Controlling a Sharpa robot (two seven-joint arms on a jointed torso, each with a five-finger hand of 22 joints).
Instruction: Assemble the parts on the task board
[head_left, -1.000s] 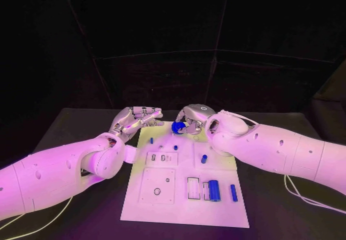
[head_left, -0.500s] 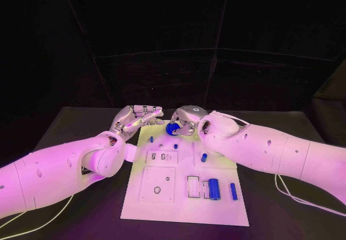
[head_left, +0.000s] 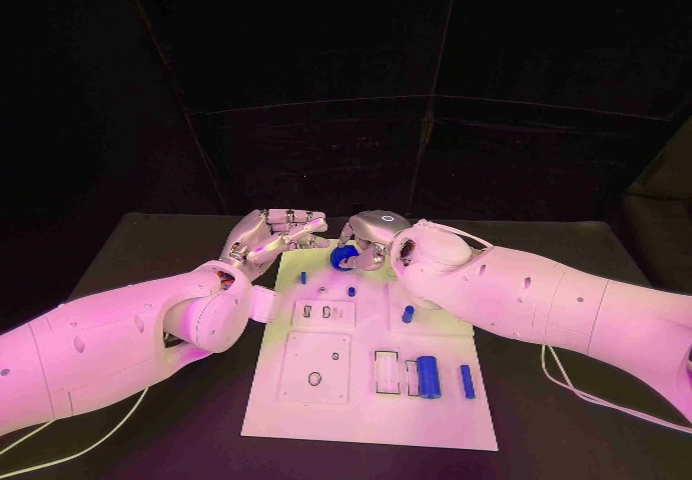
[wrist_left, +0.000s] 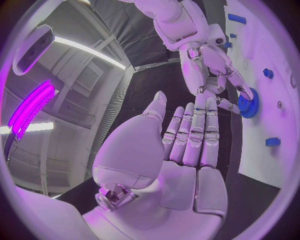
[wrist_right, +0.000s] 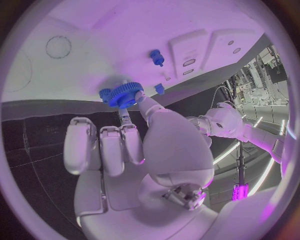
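the right robot hand (head_left: 368, 243) pinches a small blue gear (wrist_right: 125, 94) with little teeth, part hidden by fingers. the left robot hand (head_left: 274, 235) is spread, holding nothing.

This looks like a robotics lab or test cell. A black table (head_left: 173, 240) stands inside a booth of dark curtains (head_left: 433, 150) and carries a white task board (head_left: 361, 400) with cut-out slots. The wrist views show an industrial ceiling with strip lights (wrist_left: 94, 50), a purple light bar (wrist_left: 28, 110), and equipment stands (wrist_right: 256, 75) further back.
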